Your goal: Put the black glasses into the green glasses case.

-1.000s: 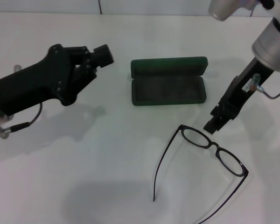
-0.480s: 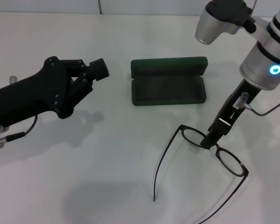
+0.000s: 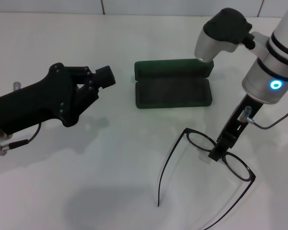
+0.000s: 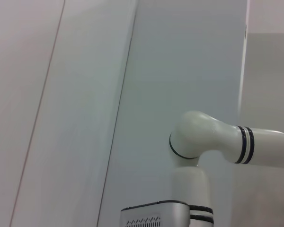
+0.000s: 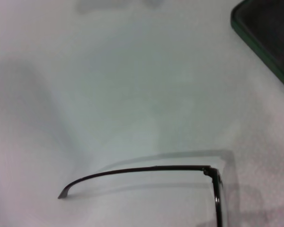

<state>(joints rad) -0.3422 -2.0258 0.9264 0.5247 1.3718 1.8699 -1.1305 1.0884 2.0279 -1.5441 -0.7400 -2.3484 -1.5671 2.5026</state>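
Black glasses (image 3: pixel 216 160) lie open on white table (image 3: pixel 110 182), temples unfolded, near green glasses case (image 3: pixel 173 90) but outside it. Case open, lid up, empty inside. My right gripper (image 3: pixel 217 152) down at bridge between lenses; cannot tell if fingers spread or pinching frame. My left gripper (image 3: pixel 103 76) hovers left of case, well apart; fingers closed. Done: approach. Left: grasp, lift, carry, place in case.

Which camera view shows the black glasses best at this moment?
The head view: the black glasses lie whole on the table, temples open, with the right gripper down at the bridge. The right wrist view catches only one temple arm and a frame corner. The left wrist view shows none of them.
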